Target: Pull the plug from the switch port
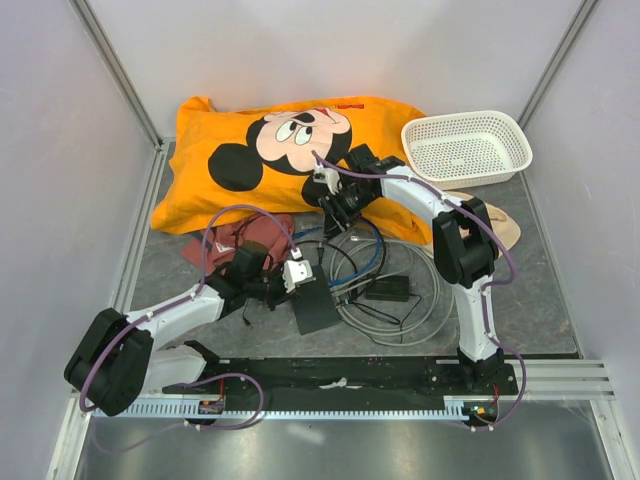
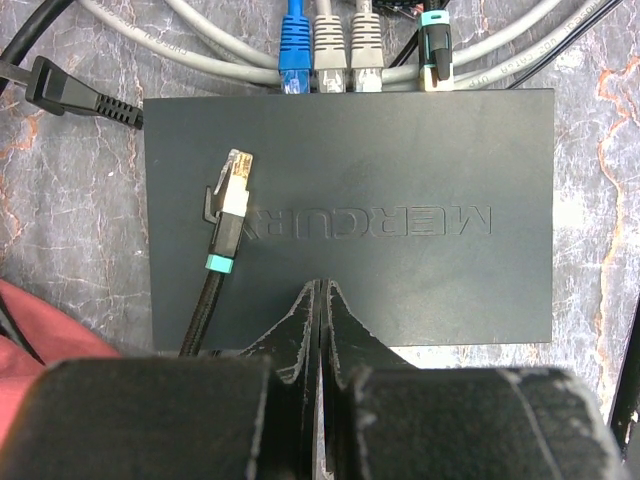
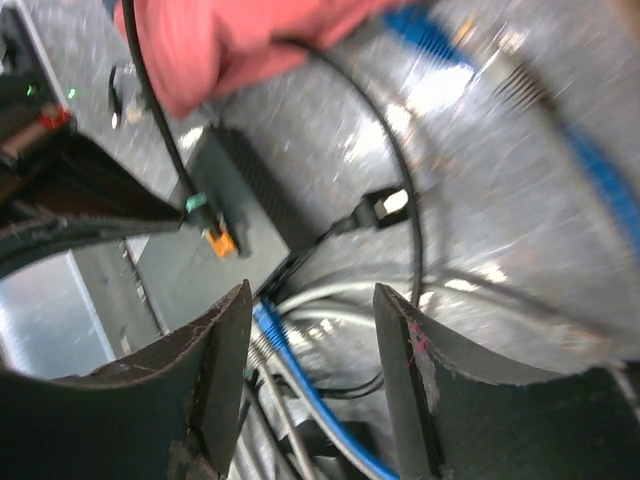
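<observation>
The switch (image 2: 400, 170) is a flat dark grey box marked MERCURY; it also shows in the top view (image 1: 318, 308) and the right wrist view (image 3: 190, 235). A blue plug (image 2: 293, 50), two grey plugs (image 2: 346, 45) and a black plug with a teal band (image 2: 435, 50) sit in its far row of ports. A loose black braided plug (image 2: 228, 200) lies unplugged on top of the box. My left gripper (image 2: 320, 292) is shut and empty over the near edge of the switch (image 1: 300, 286). My right gripper (image 3: 312, 300) is open and empty, raised above the cables (image 1: 335, 208), with the blue plug (image 3: 268, 325) below it.
An orange Mickey pillow (image 1: 280, 150) and a white basket (image 1: 466, 148) lie at the back. A red cloth (image 1: 245, 238) is left of the switch. A black adapter brick (image 1: 390, 288) and coiled grey cables (image 1: 420, 310) lie to the right. A black power plug (image 2: 60, 85) lies beside the switch.
</observation>
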Controlling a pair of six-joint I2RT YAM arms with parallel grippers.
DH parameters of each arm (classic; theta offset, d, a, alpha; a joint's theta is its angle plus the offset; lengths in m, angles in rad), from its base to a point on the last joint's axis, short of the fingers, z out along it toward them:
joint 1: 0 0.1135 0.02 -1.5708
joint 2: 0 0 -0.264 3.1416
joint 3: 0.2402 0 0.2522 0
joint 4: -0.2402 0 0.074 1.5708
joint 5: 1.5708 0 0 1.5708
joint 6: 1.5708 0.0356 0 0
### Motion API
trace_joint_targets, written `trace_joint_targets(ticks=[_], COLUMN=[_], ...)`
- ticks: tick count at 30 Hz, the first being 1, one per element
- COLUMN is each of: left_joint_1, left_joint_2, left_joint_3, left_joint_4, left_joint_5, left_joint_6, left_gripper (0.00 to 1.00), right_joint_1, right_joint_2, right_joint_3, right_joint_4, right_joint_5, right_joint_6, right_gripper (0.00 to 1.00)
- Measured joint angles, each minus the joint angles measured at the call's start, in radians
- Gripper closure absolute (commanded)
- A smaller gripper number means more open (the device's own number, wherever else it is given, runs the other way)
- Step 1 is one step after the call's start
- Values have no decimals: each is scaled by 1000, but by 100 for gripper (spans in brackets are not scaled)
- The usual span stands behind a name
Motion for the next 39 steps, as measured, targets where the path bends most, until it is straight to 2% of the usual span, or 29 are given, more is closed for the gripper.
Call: trace_joint_targets(ticks=[8, 16, 27, 29, 39], left_joint_1=[6, 10, 19, 19, 20], left_joint_2=[-3, -3, -1, -1, 1], left_joint_3=[-5, -5, -5, -5, -5], left_joint_4=[3, 3, 4, 4, 6], left_joint_5=[3, 4, 8, 8, 8], left_joint_6=[0, 0, 0, 0, 0], left_gripper=[98, 99, 99, 98, 98], right_joint_1=[0, 0, 28, 38, 49], right_joint_2=[7, 66, 158, 166, 215], right_joint_3=[-98, -112, -41, -28, 84], right_joint_4=[-44, -136, -323, -348, -378], right_joint_5=[-51, -93, -159, -173, -213], right_joint_6=[-32, -129, -292, -316, -319], right_gripper=[51, 55, 55, 52, 47])
